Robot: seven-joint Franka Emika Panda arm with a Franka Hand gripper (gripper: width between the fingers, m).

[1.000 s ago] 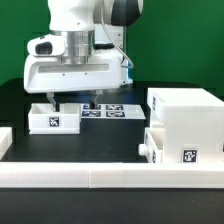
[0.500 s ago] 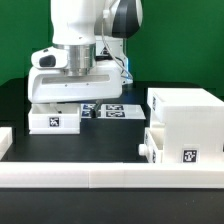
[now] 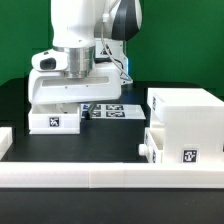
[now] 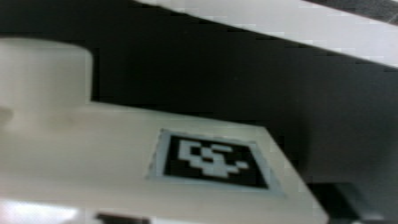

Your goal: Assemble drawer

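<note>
A small white drawer box [image 3: 55, 121] with a marker tag stands on the black table at the exterior view's left. My gripper [image 3: 66, 104] is low over it, fingers apart and down at its top; one fingertip shows just right of the box. The wrist view shows the box's white face [image 4: 89, 150] and its tag [image 4: 214, 158] very close and blurred, with a finger in sight at the lower right. A large white drawer housing [image 3: 186, 110] stands at the exterior view's right, with another white tagged box [image 3: 180, 150] in front of it.
The marker board [image 3: 112, 110] lies flat behind the small box, partly covered by my hand. A long white rail [image 3: 100, 178] runs along the table's front edge. A green wall stands behind.
My hand has come down onto the small box; in the last half second it barely moved.
</note>
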